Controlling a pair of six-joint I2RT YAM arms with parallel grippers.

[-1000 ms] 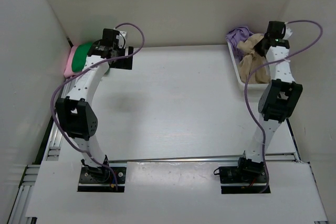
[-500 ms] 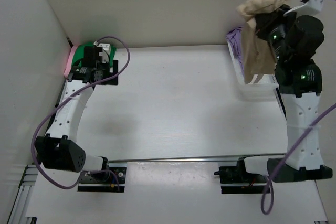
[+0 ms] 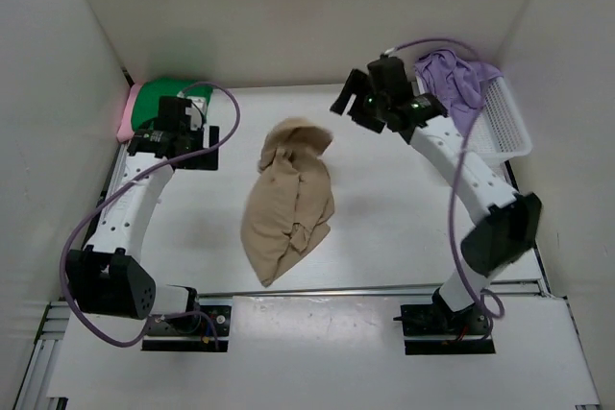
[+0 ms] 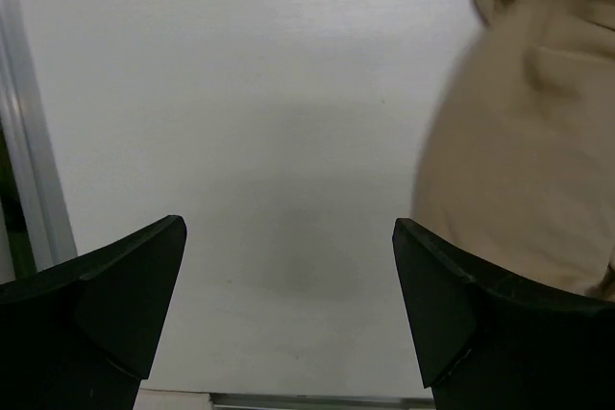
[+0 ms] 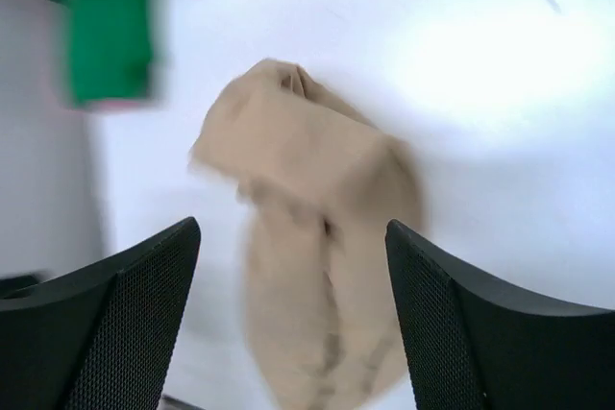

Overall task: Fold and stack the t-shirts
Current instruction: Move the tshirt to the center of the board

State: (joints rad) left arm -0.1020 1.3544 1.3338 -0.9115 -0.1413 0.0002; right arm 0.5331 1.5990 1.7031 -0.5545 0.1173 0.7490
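Bright even light, soft shadows, R wrist view motion-blurred

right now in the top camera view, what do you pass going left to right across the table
green t-shirt → tan t-shirt → right gripper → lavender t-shirt → white basket

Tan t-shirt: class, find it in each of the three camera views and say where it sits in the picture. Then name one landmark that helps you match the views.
Top external: the tan t-shirt lies crumpled in the middle of the table.
Left wrist: it fills the right edge.
Right wrist: it is in the centre of the picture, blurred.
Shared landmark: the green t-shirt, far left in the top view and upper left in the right wrist view.
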